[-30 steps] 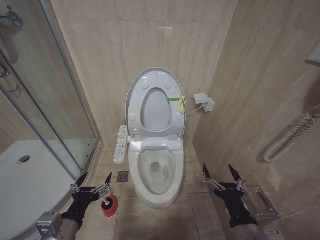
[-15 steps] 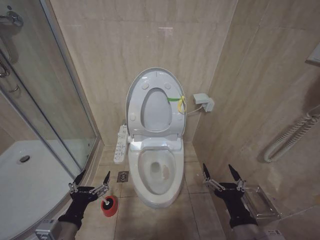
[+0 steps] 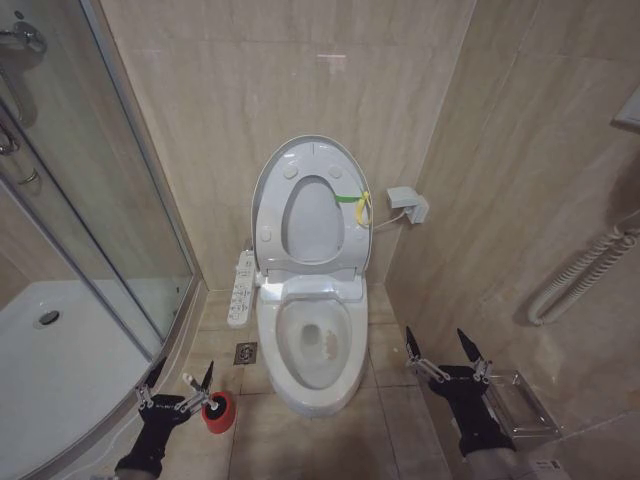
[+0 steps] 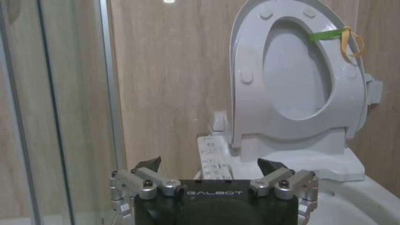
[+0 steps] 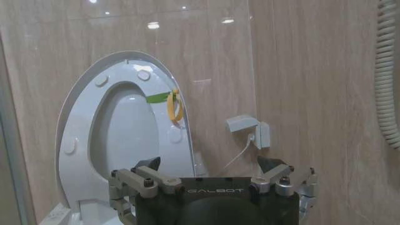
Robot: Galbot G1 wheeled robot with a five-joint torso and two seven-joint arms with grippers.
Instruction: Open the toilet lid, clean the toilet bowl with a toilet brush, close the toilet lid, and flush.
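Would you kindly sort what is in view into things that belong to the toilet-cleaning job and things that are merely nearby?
Belongs to the job:
toilet lid, raised
toilet bowl
toilet brush, in its red cup by the open left hand

Merely nearby:
floor drain
wall socket
coiled hose
shower tray

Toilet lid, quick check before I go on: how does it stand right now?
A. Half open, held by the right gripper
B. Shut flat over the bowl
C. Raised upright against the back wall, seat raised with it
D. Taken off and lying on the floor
C: the toilet lid stands upright against the wall with the seat ring against it, and the toilet bowl lies open below.
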